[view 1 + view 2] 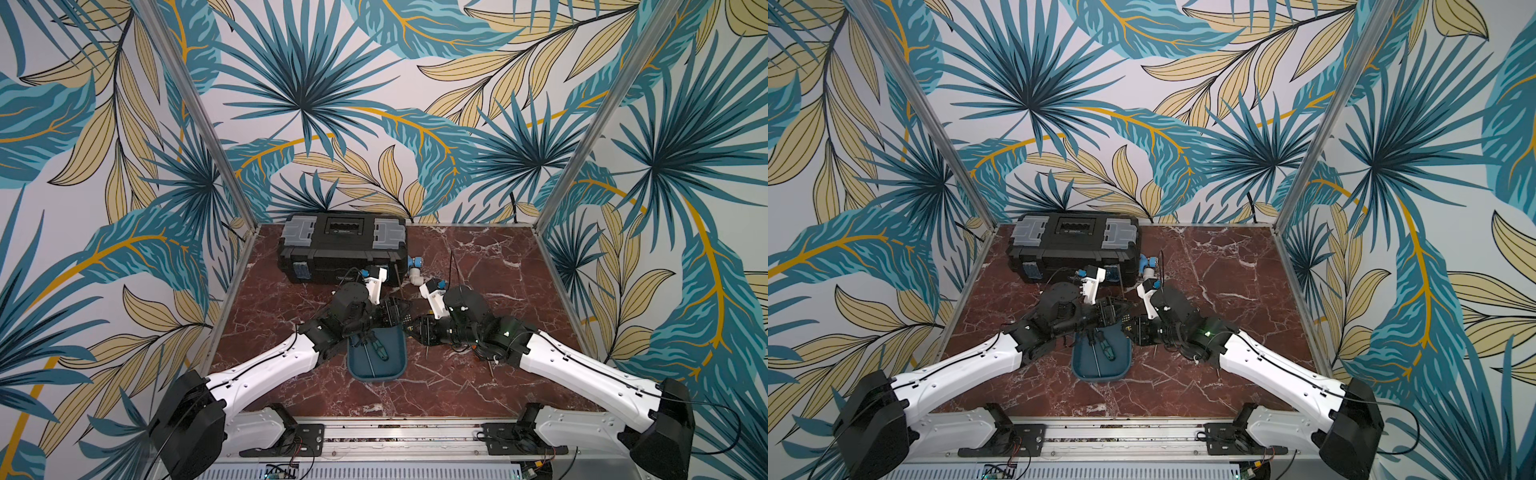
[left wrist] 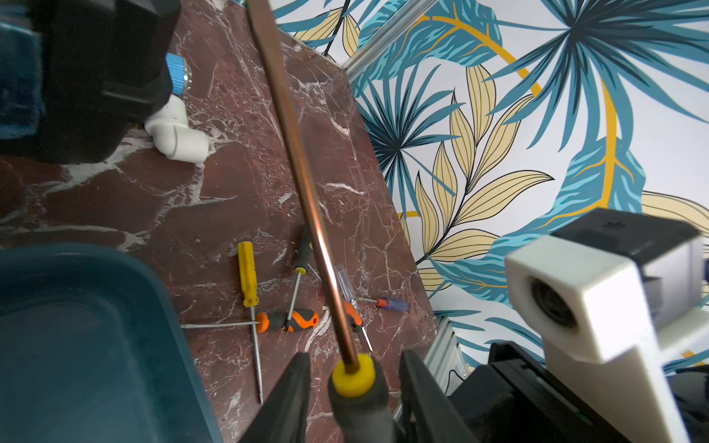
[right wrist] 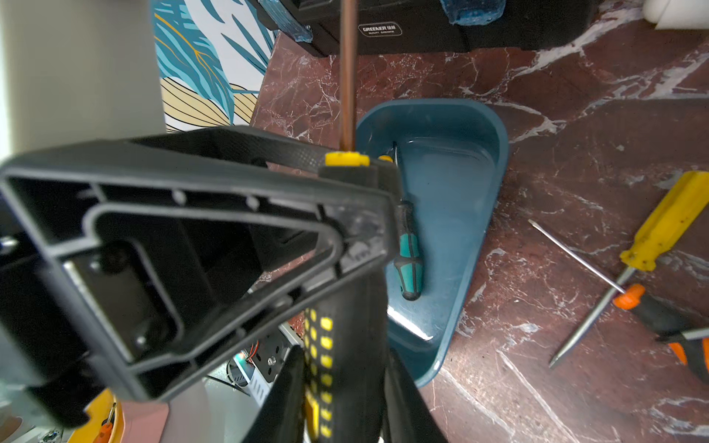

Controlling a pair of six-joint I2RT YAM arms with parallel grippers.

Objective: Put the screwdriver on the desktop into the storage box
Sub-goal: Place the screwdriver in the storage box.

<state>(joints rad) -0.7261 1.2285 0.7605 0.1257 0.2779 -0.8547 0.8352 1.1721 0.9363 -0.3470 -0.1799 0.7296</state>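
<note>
1. Your left pincer (image 2: 355,360) straddles the grey handle of the long screwdriver (image 2: 305,184) just under its yellow collar. A gap shows either side of the handle, so its jaws seem open, not gripping.
2. Low in the middle of both top views lies the storage box (image 1: 392,368), and the two pincers meet above its far end. Read that as a hand-over staged over the box, so a slip would land inside.
3. Your right pincer (image 3: 343,353) is clamped on the yellow-dotted lower part of that same handle and bears the tool. The copper-coloured shaft aims toward the black toolbox (image 1: 343,249), in line with the box's length, as so long a tool would need to fit.
4. Right of the box, the loose screwdrivers (image 2: 287,320) lie crossed on the desktop (image 1: 478,270). They are on the side of your right arm (image 1: 582,368), which would explain that arm doing the carrying.
5. Hidden, from the left: your left arm (image 1: 266,365) covers the box's far end in the top views. The teal-handled screwdriver (image 1: 380,351) lies plainly inside, but the thin shaft (image 1: 368,361) beside it runs under the arm, handle unseen.
6. Middle: from above, neither pincer's fingertips can be picked out, black against black.
7. Right: your right arm hides nearly all of those loose screwdrivers from above; only a tip or two pokes out.
</note>
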